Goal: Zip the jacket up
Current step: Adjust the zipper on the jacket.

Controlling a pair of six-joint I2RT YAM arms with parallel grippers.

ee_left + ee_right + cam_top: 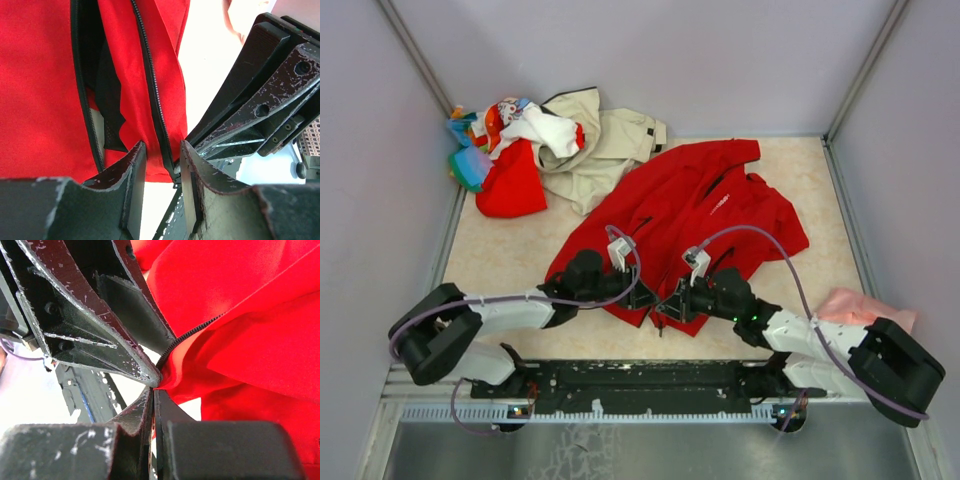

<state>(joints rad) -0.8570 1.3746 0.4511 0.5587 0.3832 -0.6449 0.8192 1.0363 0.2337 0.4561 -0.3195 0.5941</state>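
Beige tabletop [500, 265], walled round. Red jacket [710, 195] spread across its middle, collar end far from the arm bases, hem toward them, small white logo [720, 204] on the chest. Beige jacket [605, 145] crumpled against the red jacket's far left edge. Mixed clothes [505, 150] heaped further left of the jacket, beyond the beige one. Pink cloth [865, 305] well off the jacket's right side, by the right arm.

Both grippers at the jacket's near hem, close together.
- Right gripper [154, 396]: fingers pressed together, pinching the hem corner where the zipper teeth [192, 332] end.
- Left gripper [161, 167]: fingers parted, astride the hem edge, one zipper row [152, 95] running down between them. Cannot tell whether the pads touch cloth.

Second zipper row [82, 100] runs beside the first. The two stand apart, with dark lining [107, 95] showing between.
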